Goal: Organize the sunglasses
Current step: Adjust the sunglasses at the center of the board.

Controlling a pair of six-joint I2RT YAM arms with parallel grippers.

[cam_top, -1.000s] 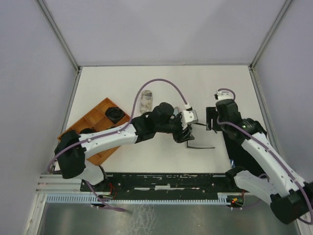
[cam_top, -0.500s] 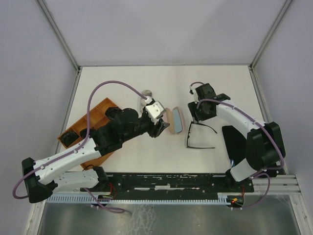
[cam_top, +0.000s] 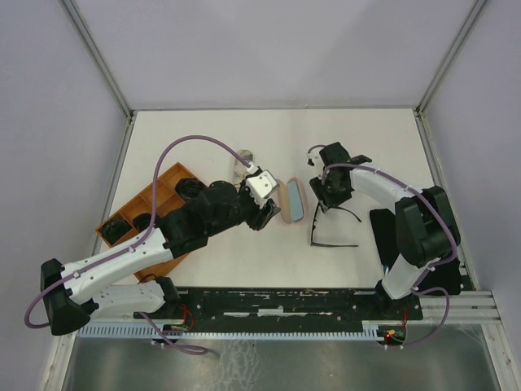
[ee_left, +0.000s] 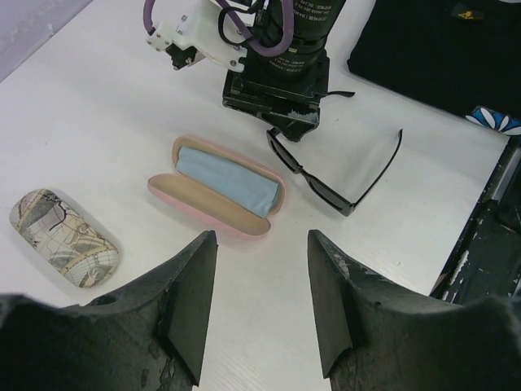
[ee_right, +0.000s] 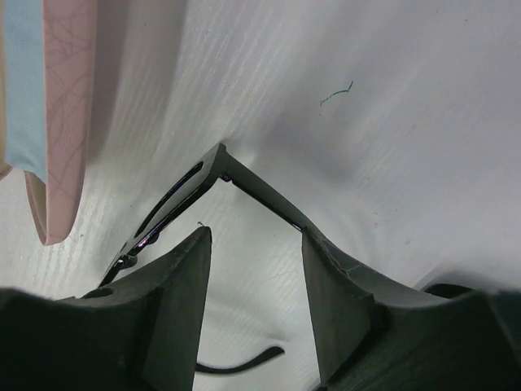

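Observation:
A thin black-framed pair of sunglasses (cam_top: 313, 232) lies unfolded on the white table, right of an open pink case (cam_top: 291, 201) lined with light-blue cloth. My right gripper (cam_top: 322, 202) is open, low over the pair's far hinge corner. In the right wrist view the corner (ee_right: 218, 160) sits just ahead of the gripper (ee_right: 252, 238), and one slim arm runs under the right fingertip (ee_right: 326, 252). My left gripper (cam_top: 269, 213) is open and empty just left of the case. The left wrist view shows the gripper (ee_left: 260, 244), the case (ee_left: 218, 187) and the sunglasses (ee_left: 326, 189).
An orange divided tray (cam_top: 159, 192) at the left holds dark sunglasses (cam_top: 190, 189) in its compartments. A patterned case (cam_top: 242, 165) lies behind the left gripper, also in the left wrist view (ee_left: 63, 236). A black cloth-like thing (cam_top: 389, 236) lies at the right edge.
My left gripper drew back left from over the sunglasses, uncovering the open pink case. My right gripper moved left and down to the sunglasses' far corner.

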